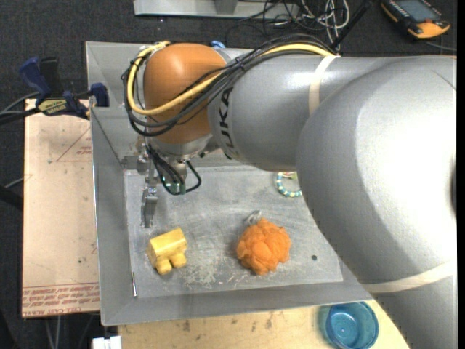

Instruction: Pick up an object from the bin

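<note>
Looming closest to the lens, the robot's broad grey arm (378,180) sweeps in from the right across a grey metal bin (211,220). Its orange-capped wrist (182,86) is looped with yellow and black cables, and its task is to pick one object out.

The gripper (150,213) hangs low near the bin's left wall, its tip just behind a yellow blocky piece (167,251) that lies on the floor toward the front-left corner. Whether the claw is released or clenched cannot be told from this angle, and nothing is seen gripped in it.

By that showing the pick is not yet made. Every object rests on the bin floor and none is lifted. Closing on one, raising it and carrying it clear of the rim all appear to lie ahead. The yellow piece, nearest the gripper, looks the likeliest candidate, though that is a judgement only.

The count in the bin:
- one yellow blocky piece;
- one orange fuzzy ball (263,246), well apart from it toward the front middle;
- one small ring of green and white beads (287,186), farther back and partly tucked under the arm.

That makes three objects in all, none touching another. Outside the bin, at the front edge, sits one blue round dish (351,324).
</note>
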{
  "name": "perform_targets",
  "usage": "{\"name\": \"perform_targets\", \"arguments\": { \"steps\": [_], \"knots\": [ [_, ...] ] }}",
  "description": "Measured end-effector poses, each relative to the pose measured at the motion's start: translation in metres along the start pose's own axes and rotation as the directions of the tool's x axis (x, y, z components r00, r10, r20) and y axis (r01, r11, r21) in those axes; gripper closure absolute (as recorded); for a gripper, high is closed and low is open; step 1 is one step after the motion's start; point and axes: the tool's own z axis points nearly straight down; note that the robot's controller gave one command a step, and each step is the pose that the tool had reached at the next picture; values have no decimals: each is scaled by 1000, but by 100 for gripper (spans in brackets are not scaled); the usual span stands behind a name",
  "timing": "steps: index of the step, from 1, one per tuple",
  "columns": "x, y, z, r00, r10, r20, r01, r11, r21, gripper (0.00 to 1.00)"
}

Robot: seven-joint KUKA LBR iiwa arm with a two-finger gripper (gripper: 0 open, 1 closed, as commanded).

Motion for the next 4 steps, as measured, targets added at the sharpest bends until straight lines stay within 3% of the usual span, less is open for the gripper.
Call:
{"name": "perform_targets", "arguments": {
  "steps": [1, 2, 3, 4],
  "knots": [
    [-2, -1, -5, 1000, 3, 8, -3, 1000, -2, 0],
    [43, -8, 1, 970, -244, 10, 244, 970, 1, 0],
    [62, -14, 17, 955, -296, 7, 296, 955, 0, 0],
    [81, -31, 33, 891, -453, 7, 453, 891, 2, 0]
  ]
}}
